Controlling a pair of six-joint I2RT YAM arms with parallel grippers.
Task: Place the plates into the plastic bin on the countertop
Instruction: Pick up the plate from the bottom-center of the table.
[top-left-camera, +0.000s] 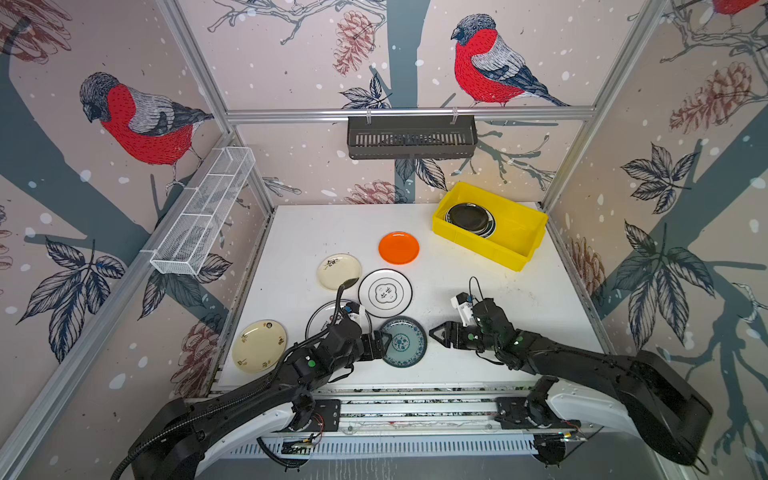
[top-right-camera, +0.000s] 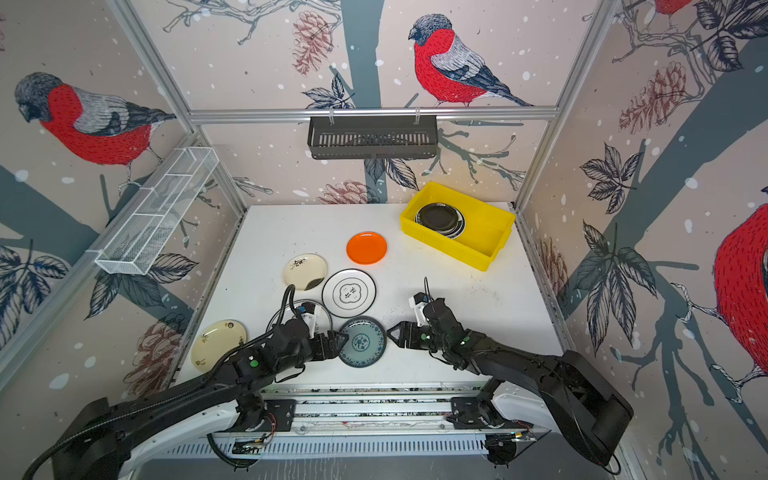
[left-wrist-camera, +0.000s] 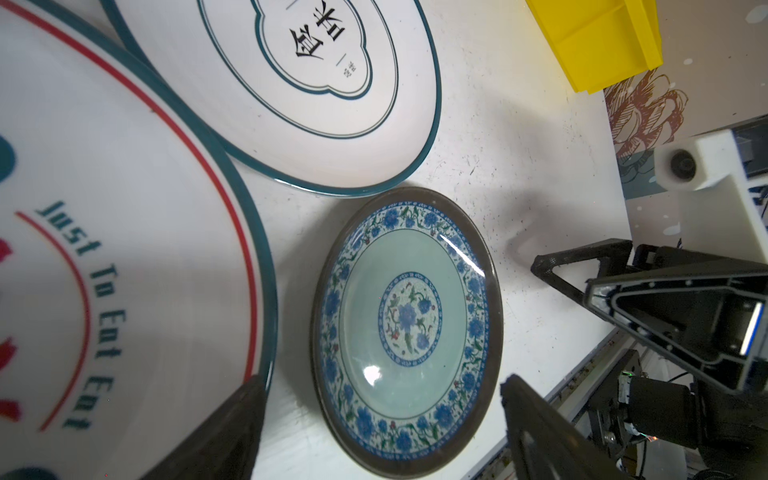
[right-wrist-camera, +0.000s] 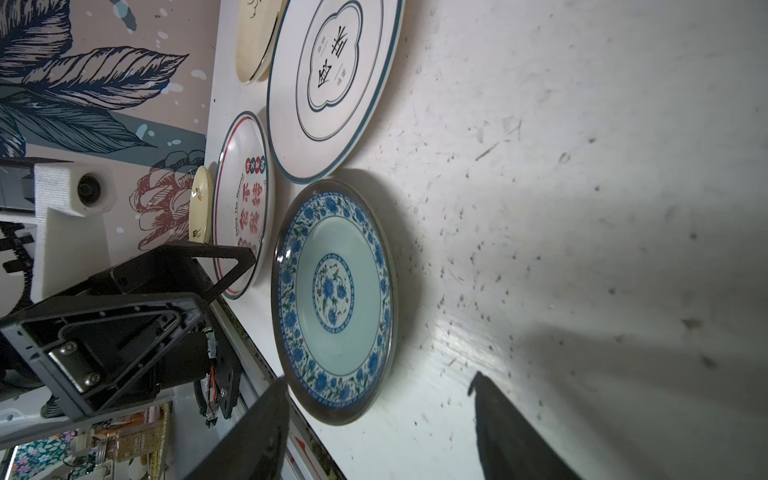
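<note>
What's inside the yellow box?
The yellow bin holds a stack of plates: a black plate on top, with a white dark-rimmed plate peeking out beneath. Any more plates below are covered.

1. Walls (top-left-camera: 270, 50): pale wallpaper printed with red-breasted birds, pinecones, leaves and grey-blue branches.
2. Aluminium frame rails (top-left-camera: 291, 114): edge the wall panels.
3. Black slatted basket (top-left-camera: 411, 141): hangs from the rear rail.
4. White wire-mesh basket (top-left-camera: 203, 212): mounted along a side rail.
</note>
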